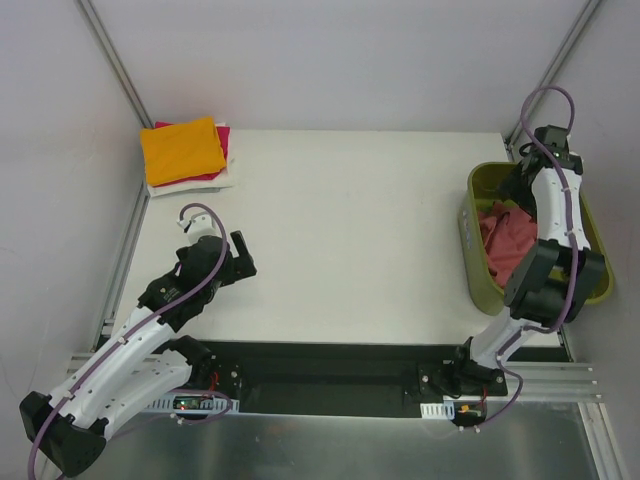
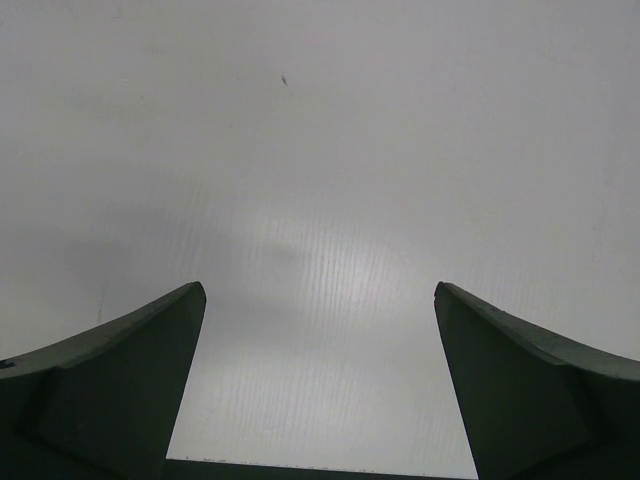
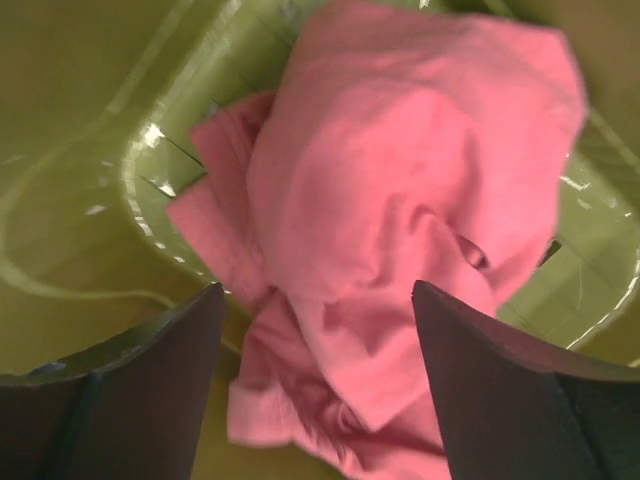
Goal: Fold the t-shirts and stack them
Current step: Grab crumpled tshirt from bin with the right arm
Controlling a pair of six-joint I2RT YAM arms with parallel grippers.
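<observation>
A crumpled salmon-red t-shirt lies in the olive-green basket at the right edge of the table. In the right wrist view the shirt lies heaped on the basket floor. My right gripper hangs open just above the shirt, holding nothing; in the top view its arm covers it over the basket. A stack of folded t-shirts sits at the far left corner: orange on top, magenta and white beneath. My left gripper is open and empty over bare table at the left, also in its wrist view.
The white table runs between the stack and the basket. Metal frame posts stand at the back corners. The arm bases sit on a black rail at the near edge.
</observation>
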